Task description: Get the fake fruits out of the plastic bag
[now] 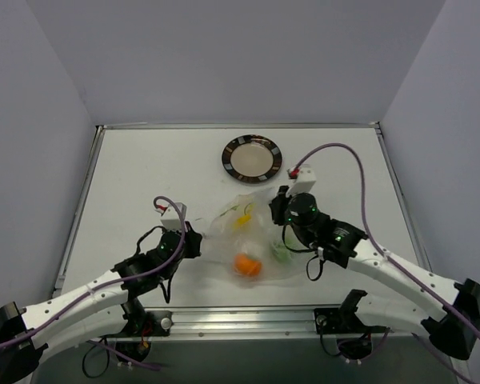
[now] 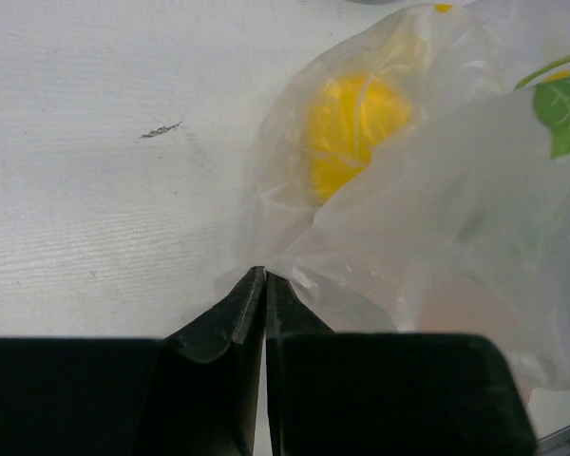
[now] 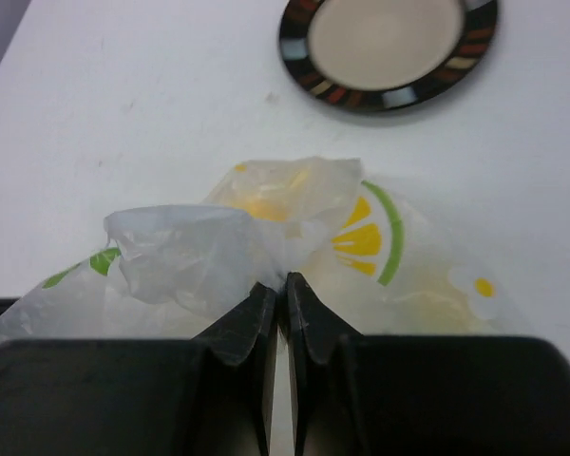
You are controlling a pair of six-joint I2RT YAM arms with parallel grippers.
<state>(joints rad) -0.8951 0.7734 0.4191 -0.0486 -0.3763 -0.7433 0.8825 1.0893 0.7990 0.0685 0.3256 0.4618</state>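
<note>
The plastic bag [image 1: 242, 240] lies crumpled on the white table between my two arms. Inside it I see the orange fruit [image 1: 247, 265], the yellow fruit [image 1: 243, 218] and the green fruit [image 1: 282, 253]. My left gripper [image 1: 198, 242] is shut on the bag's left edge [image 2: 294, 275]. The yellow fruit [image 2: 353, 128] shows through the film just ahead of it. My right gripper [image 1: 278, 210] is shut on a fold of the bag [image 3: 190, 252] at its right side. A yellow blur of fruit [image 3: 261, 204] shows through the bag beyond the right gripper [image 3: 285, 282].
A round dark-rimmed plate [image 1: 229, 158] sits on the table beyond the bag, also in the right wrist view [image 3: 304, 71]. The table has raised rails at its left, right and far edges. Purple cables arc over both arms.
</note>
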